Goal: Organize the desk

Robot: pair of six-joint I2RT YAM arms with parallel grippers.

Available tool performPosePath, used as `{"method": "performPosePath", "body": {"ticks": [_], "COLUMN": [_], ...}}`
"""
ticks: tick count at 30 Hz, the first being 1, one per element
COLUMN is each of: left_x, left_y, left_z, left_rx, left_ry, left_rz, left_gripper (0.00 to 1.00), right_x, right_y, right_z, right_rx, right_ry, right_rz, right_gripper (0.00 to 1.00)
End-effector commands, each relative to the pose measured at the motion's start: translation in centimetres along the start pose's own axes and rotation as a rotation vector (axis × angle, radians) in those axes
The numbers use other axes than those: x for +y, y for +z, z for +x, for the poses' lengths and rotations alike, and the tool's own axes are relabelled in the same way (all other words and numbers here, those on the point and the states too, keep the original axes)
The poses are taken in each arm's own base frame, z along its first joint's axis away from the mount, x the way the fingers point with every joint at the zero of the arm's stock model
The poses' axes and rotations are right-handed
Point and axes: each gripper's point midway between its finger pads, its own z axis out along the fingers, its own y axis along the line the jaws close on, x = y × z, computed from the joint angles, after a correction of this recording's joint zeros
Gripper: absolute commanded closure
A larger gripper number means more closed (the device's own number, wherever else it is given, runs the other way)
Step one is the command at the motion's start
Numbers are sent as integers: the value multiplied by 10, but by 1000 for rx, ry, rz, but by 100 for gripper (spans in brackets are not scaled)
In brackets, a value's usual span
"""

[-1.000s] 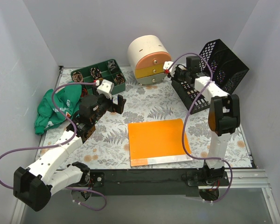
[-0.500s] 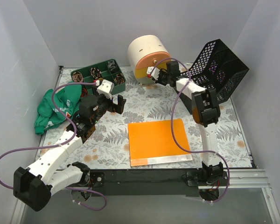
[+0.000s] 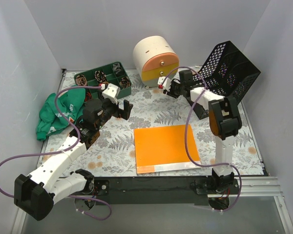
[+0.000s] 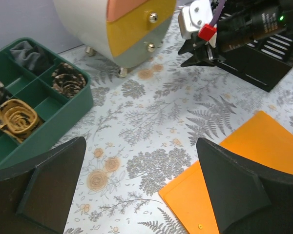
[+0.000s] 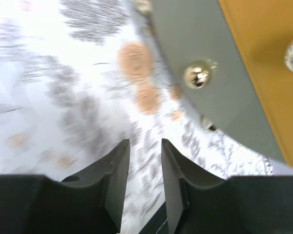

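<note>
The desk [image 3: 112, 146] has a pale fern-and-flower print. My left gripper [image 3: 122, 108] hovers over its left middle, wide open and empty; in the left wrist view [image 4: 140, 146] only bare print and a corner of the orange folder [image 4: 244, 165] lie between its fingers. My right gripper [image 3: 165, 87] is low just in front of the round drawer unit [image 3: 155, 61]. In the right wrist view [image 5: 144, 144] its jaws stand a narrow gap apart with nothing between them. The grey drawer's silver knob [image 5: 198, 75] is just ahead of the fingertips.
The orange folder [image 3: 166, 145] lies front centre. A green compartment tray [image 3: 105, 78] sits at the back left, and a green cloth [image 3: 58, 112] at the left edge. A tilted black mesh basket [image 3: 232, 68] and a black rack [image 4: 254, 53] stand at the back right. Grey walls enclose the desk.
My right arm has swung left from the black rack to the front of the drawer unit and come lower. My left arm has barely moved.
</note>
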Motion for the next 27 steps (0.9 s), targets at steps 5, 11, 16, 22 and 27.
{"method": "performPosePath", "body": {"ticks": [5, 11, 16, 22, 27], "left_x": [-48, -83, -109, -122, -113], "left_y": [5, -1, 0, -37, -75], "left_z": [13, 36, 75, 110, 128], "left_rx": [86, 152, 401, 580, 525], "left_ry": [-10, -9, -194, -498, -806], "left_rz": [282, 515, 589, 438, 276], "left_gripper": [2, 2, 2, 2, 2], "right_x": [41, 118, 170, 221, 283], "right_y": [-109, -171, -213, -239, -244], "right_z": [-78, -82, -63, -34, -42], "right_rx": [-141, -145, -95, -60, -108], "right_ry": [70, 227, 307, 184, -79], "right_rz": [-134, -315, -362, -444, -589], "right_gripper": [47, 25, 21, 10, 7]}}
